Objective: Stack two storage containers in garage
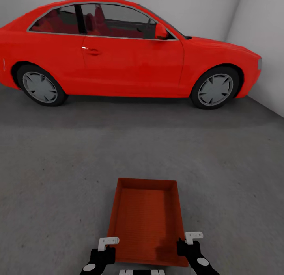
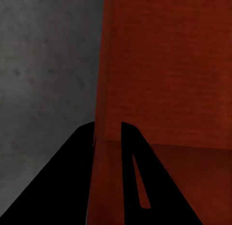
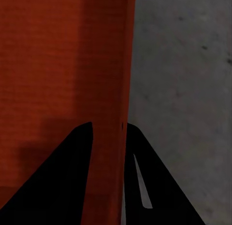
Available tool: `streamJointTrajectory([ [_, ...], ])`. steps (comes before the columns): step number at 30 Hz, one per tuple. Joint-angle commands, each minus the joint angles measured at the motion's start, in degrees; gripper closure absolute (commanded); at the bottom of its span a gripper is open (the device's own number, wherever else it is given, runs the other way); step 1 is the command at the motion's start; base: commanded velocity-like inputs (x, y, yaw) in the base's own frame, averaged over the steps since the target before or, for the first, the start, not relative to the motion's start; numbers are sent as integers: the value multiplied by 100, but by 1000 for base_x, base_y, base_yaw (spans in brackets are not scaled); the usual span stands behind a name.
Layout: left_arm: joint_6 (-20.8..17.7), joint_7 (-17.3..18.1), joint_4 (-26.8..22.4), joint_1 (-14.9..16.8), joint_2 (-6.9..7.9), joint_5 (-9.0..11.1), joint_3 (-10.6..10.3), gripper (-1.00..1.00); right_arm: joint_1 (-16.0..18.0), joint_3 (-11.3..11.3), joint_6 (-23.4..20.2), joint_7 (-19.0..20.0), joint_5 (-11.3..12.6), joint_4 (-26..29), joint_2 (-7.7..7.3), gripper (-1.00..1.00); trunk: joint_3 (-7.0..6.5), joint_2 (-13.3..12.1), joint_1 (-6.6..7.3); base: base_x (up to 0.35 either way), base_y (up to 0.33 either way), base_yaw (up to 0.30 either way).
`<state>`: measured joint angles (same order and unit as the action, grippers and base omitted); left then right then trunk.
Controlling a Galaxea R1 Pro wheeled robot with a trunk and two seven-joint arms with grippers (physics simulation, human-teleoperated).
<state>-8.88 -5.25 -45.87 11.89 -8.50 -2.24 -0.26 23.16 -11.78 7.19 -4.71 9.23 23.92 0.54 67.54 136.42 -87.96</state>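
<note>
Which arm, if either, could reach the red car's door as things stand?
Probably neither: both end effectors, left and right, grip the storage container, and bare floor separates them from the car.

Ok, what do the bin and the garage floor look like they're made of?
The storage container looks like matte rust-red plastic, though fine ribbing on its bottom could suggest corrugated board. The floor looks like matte, mottled grey concrete, with no seams visible.

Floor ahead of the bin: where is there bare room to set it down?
Bare floor runs wide between the bin and the car, and to both sides of the bin. It is crowded only along the car and near the right wall.
</note>
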Motion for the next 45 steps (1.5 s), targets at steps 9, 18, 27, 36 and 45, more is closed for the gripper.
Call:
streamJointTrajectory([
  [9, -40, 21, 8, -3, -150, 18, -45, 100, 4, -26, 29, 23, 44, 49, 227, 100, 4, 2, 1, 0, 0, 0],
  [18, -35, 23, 8, -3, -150, 4, -45, -100, 4, -26, 29, 23, 44, 43, 227, -100, 4, 2, 1, 0, 0, 0],
  [27, -35, 24, 8, -3, -150, 19, -45, -100, 4, -26, 29, 23, 44, 43, 227, -100, 4, 2, 1, 0, 0, 0],
  [36, -37, -1, 8, -3, -150, 30, -43, -100, 4, -26, 33, 15, 44, 44, 227, -100, 4, 2, 1, 0, 0, 0],
  [45, -35, 31, 8, -3, -150, 32, -41, -100, 4, -26, 29, 22, 44, 43, 227, -100, 4, 2, 1, 0, 0, 0],
])
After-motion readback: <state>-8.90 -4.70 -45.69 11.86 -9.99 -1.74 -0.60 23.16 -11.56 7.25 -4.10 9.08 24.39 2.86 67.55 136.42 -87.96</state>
